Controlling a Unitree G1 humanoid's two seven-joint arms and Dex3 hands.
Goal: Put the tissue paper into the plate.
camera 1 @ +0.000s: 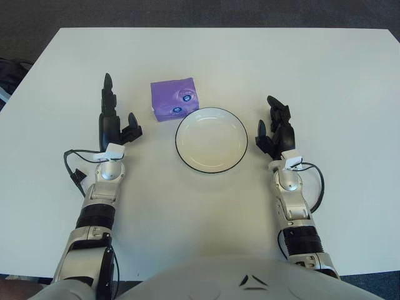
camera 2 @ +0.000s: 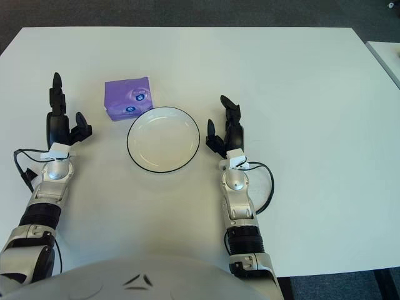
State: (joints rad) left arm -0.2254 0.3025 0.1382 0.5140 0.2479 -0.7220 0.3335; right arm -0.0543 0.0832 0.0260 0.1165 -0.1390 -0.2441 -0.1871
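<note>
Plate: the white plate [camera 1: 211, 139] with a dark rim sits on the white counter [camera 1: 325, 81]; it holds nothing, so the task is not yet done.
Tissue paper: the purple tissue paper [camera 1: 174, 99] pack lies flat on the counter just beyond the plate's far-left rim, close to it (touching or merely near, I cannot tell).
Left hand: the left hand [camera 1: 112, 128] shows to the left of the plate, apart from the pack, its fingers [camera 1: 107, 90] released and extended, grasping nothing.
Right hand: the right hand [camera 1: 276, 131] shows just right of the plate, fingers loosely spread, holding nothing.
Risk: a sideways reach from the left could push the pack against the plate's rim and shift the plate; the soft pack may also slip from a shallow pinch.
Views: the right eye view shows a second counter edge [camera 2: 389, 57] far right of the plate; the left eye view lacks it.
</note>
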